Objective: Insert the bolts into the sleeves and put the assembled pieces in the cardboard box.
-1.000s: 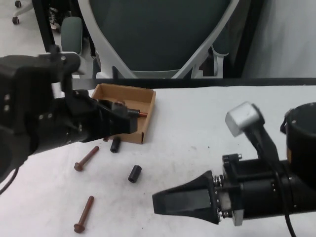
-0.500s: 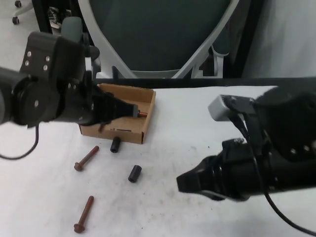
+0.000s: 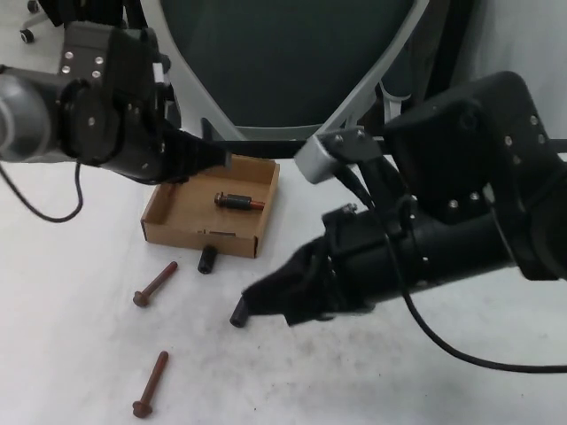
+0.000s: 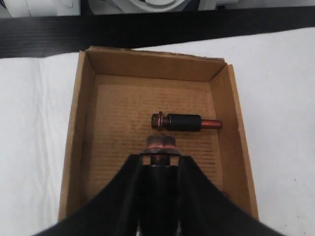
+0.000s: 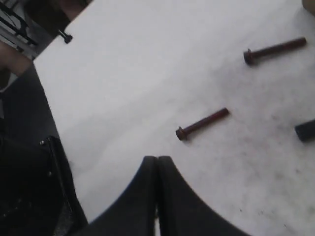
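Bolt-in-sleeve piece (image 4: pixel 161 143), with a coppery flanged head over a smooth black sleeve, sits pinched in my left claw (image 4: pixel 160 158) above the corrugated cardboard box (image 4: pixel 81 128). Just past my fingertips, a second assembled piece (image 4: pixel 184 122) lies on the box floor. My right claw (image 5: pixel 157 164) is pressed together on nothing, over the scuffed white bench (image 5: pixel 147 59). A loose bolt (image 5: pixel 202 123) lies near its tips and another bolt (image 5: pixel 273 50) lies farther off.

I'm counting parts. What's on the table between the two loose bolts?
Nothing. In the high view, only bare table lies between the nearer bolt and the farther bolt; the right wrist view agrees.
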Motion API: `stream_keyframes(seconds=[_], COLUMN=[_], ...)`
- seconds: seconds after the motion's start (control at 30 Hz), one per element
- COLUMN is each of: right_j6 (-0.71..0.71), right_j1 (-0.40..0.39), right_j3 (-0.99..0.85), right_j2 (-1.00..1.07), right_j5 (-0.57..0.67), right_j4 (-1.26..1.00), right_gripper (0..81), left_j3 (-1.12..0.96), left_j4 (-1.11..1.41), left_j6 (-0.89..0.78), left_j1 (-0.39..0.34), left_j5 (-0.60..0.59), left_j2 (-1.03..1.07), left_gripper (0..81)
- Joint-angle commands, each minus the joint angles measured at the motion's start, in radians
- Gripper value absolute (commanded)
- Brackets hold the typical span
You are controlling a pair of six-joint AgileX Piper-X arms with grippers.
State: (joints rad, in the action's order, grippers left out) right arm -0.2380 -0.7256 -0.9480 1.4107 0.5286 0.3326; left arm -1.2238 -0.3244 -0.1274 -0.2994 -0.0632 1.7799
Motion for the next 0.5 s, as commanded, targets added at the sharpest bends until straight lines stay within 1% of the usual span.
stream_keyframes(seconds=[0.0, 0.03, 0.13, 0.2, 0.33, 0.47], right_j6=[-0.084, -0.133, -0.191, -0.191, -0.178, -0.134], right_j1=[0.012, 0.022, 0.042, 0.049, 0.05, 0.05], right_j3=[-0.01, -0.01, -0.01, -0.013, -0.055, -0.148], right_j2=[0.018, 0.032, 0.068, 0.086, 0.122, 0.184], right_j5=[-0.012, -0.02, -0.019, -0.033, -0.118, -0.184], right_j4=[-0.026, -0.006, 0.047, 0.072, 0.16, 0.27], right_gripper=[0.2, 0.2, 0.2, 0.2, 0.2, 0.2], left_j3=[-0.053, -0.069, -0.099, -0.113, -0.146, -0.18], left_j4=[-0.026, -0.035, -0.038, -0.038, -0.038, -0.038], left_j6=[0.001, 0.001, 0.004, 0.004, 0.008, 0.008], left_j1=[0.0, 0.0, 0.0, 0.0, 0.003, 0.014], left_j5=[0.009, 0.009, 0.009, 0.013, 0.014, 0.017], left_j2=[0.039, 0.056, 0.097, 0.123, 0.18, 0.234], left_gripper=[0.8, 0.8, 0.8, 0.8, 0.8, 0.8])
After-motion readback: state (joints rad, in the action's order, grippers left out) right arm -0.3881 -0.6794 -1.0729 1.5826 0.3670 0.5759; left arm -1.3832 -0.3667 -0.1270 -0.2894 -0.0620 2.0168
